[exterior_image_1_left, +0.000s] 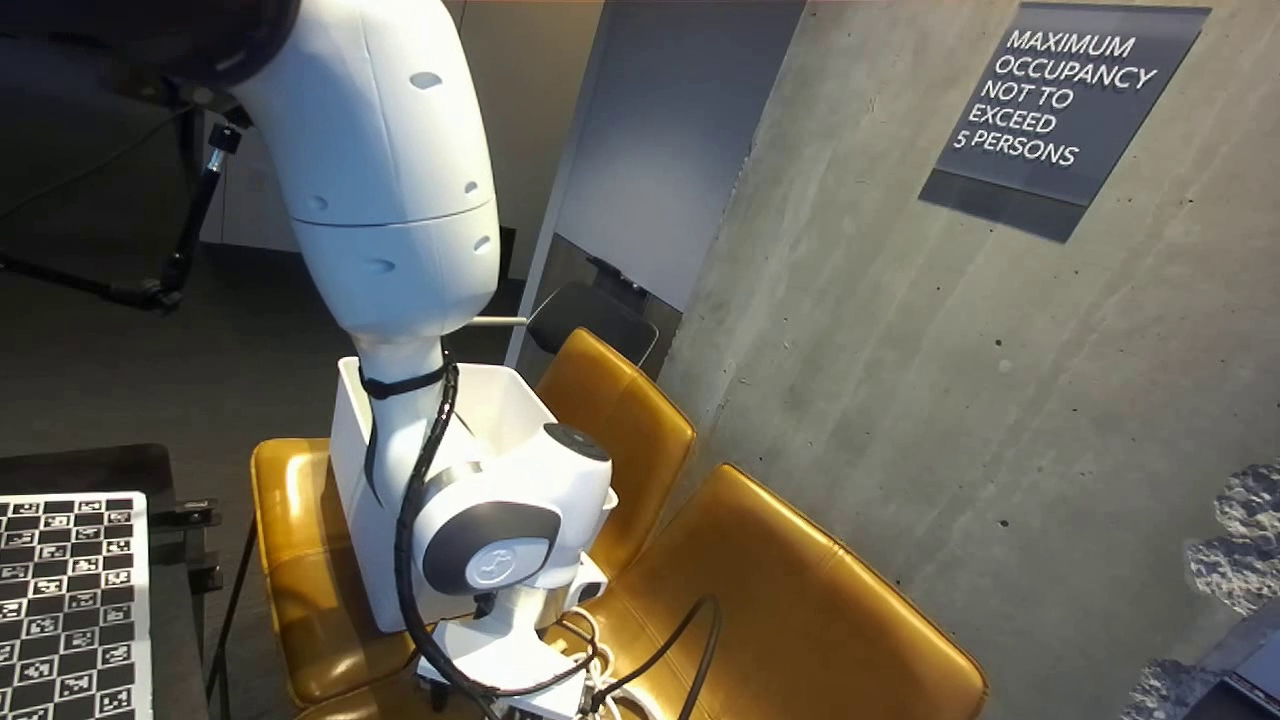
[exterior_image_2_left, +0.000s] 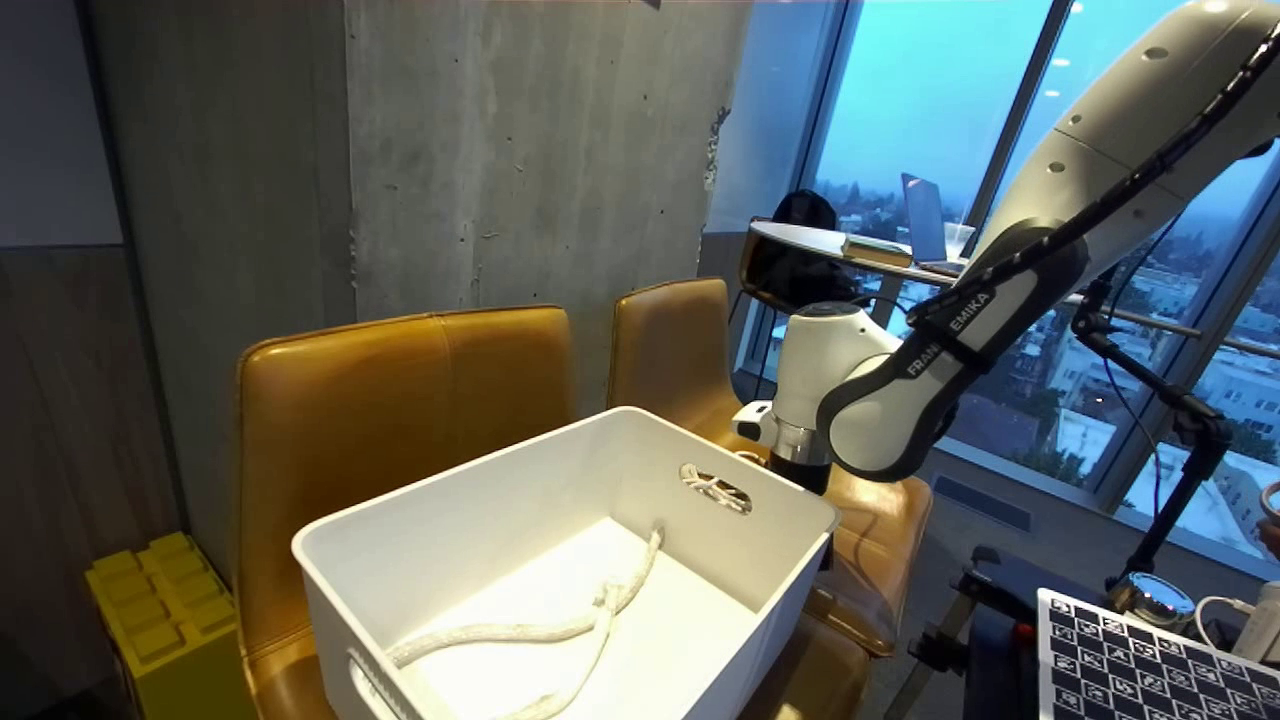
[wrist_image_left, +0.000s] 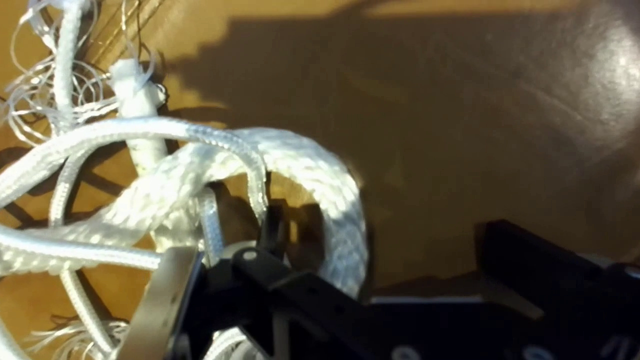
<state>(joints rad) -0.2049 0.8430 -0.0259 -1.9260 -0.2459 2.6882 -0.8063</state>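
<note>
Looking between the wide-parted jaws of our gripper (wrist_image_left: 383, 225), we judge the thick rope (wrist_image_left: 341, 197) soft, light, best pinched at its bend, though depth is unclear.

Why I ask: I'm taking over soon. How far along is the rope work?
Done, apparently: pale rope lies in the white bin. In hand: the tool is open by the thick rope, nothing visibly gripped. Remaining, it seems: that rope and thin cords, on the chair seat outside the bin.

A fat white rope (wrist_image_left: 320, 170) curls round near the middle of the wrist view. Thin white ropes (wrist_image_left: 140, 128) loop over it, messy, at the left.
</note>
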